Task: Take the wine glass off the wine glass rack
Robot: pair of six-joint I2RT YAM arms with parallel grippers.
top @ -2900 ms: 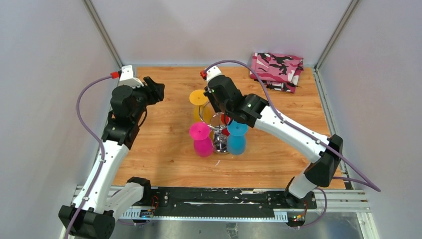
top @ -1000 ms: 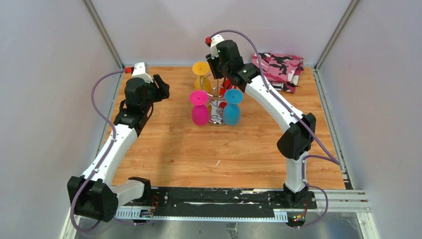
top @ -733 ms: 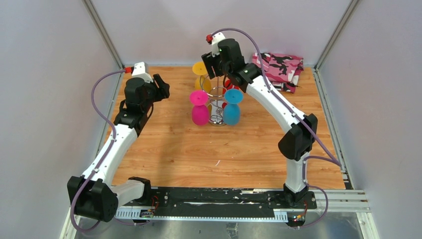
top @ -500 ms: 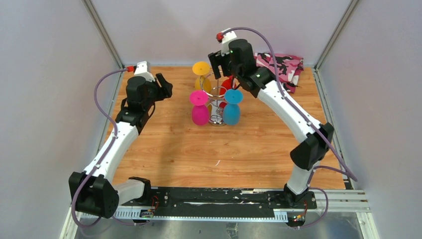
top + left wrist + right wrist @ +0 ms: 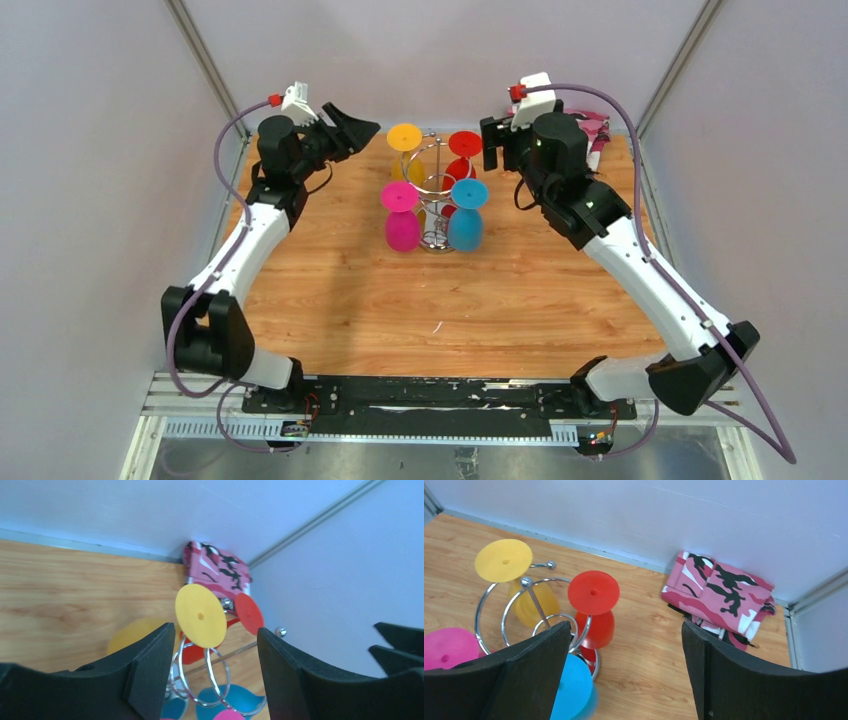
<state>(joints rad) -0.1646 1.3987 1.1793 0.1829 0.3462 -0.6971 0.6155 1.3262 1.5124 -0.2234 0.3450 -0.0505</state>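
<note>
The wine glass rack [image 5: 437, 185] stands at the back middle of the wooden table, with several coloured wine glasses hanging upside down on it: yellow [image 5: 404, 137], red [image 5: 464, 143], pink [image 5: 400, 197] and blue [image 5: 468, 193]. My left gripper [image 5: 355, 128] hovers just left of the yellow glass, open and empty. In the left wrist view its fingers [image 5: 150, 670] frame the yellow foot [image 5: 200, 615] and the chrome rings [image 5: 220, 670]. Right of the red glass my right gripper [image 5: 490, 145] is open and empty. Its wrist view has the red glass [image 5: 593, 592] left of the gap.
A folded pink camouflage cloth [image 5: 719, 595] lies in the back right corner, partly behind the right arm in the top view. Enclosure walls stand close behind and beside the table [image 5: 400, 310]. Bare wood lies in front of the rack.
My right gripper has opened and drawn back to the right, away from the rack. The left arm has swung toward the back, up to the yellow glass. The rack has moved toward the back.
</note>
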